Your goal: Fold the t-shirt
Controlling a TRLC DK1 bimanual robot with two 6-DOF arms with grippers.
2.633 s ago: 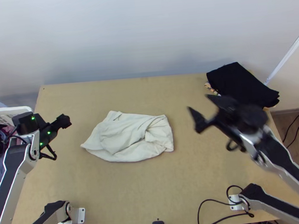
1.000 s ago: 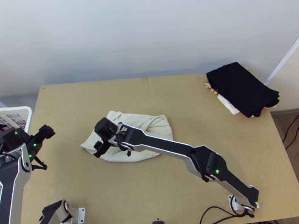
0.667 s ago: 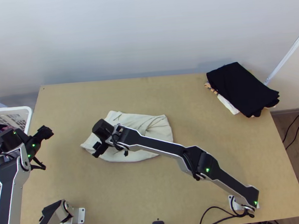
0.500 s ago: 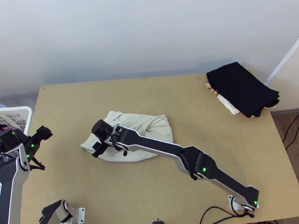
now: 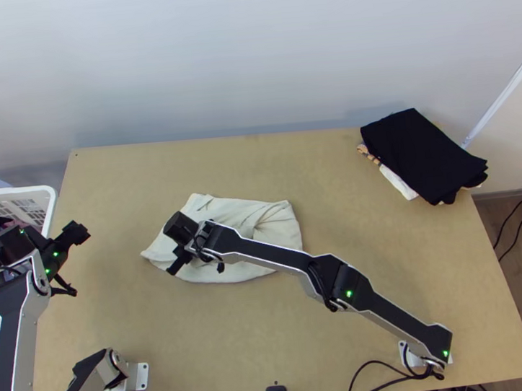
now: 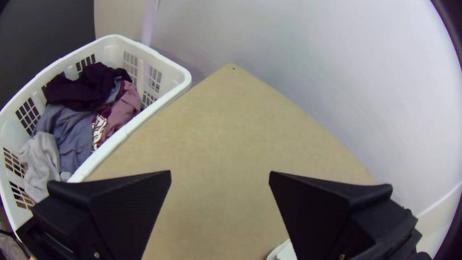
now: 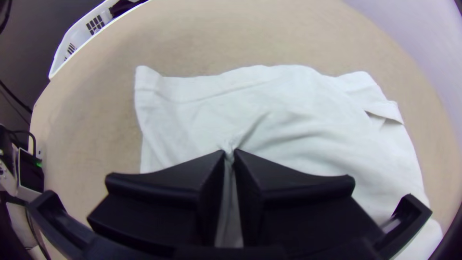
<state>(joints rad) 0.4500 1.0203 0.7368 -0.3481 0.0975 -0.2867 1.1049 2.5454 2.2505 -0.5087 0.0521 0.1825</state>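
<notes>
The off-white t-shirt [image 5: 264, 231] lies bunched on the table's middle left. My right gripper [image 5: 171, 269] is over its left part, the arm crossing above the cloth. In the right wrist view the fingers of my right gripper [image 7: 230, 156] are shut on a pinched ridge of the t-shirt [image 7: 308, 125], with creases running from the pinch. My left gripper [image 5: 80, 233] is at the table's left side, apart from the cloth. In the left wrist view my left gripper [image 6: 220, 175] stands open with nothing between its fingers.
A white basket [image 5: 36, 190] with clothes stands off the table's left edge, beside the left arm. A stack topped by a black folded cloth [image 5: 420, 154] is at the back right corner. Bare wood [image 5: 258, 159] lies behind the t-shirt.
The right arm has swung from the right side across to the t-shirt's left part. My left gripper has shifted left and nearer the front edge. The t-shirt's outline looks much the same.
</notes>
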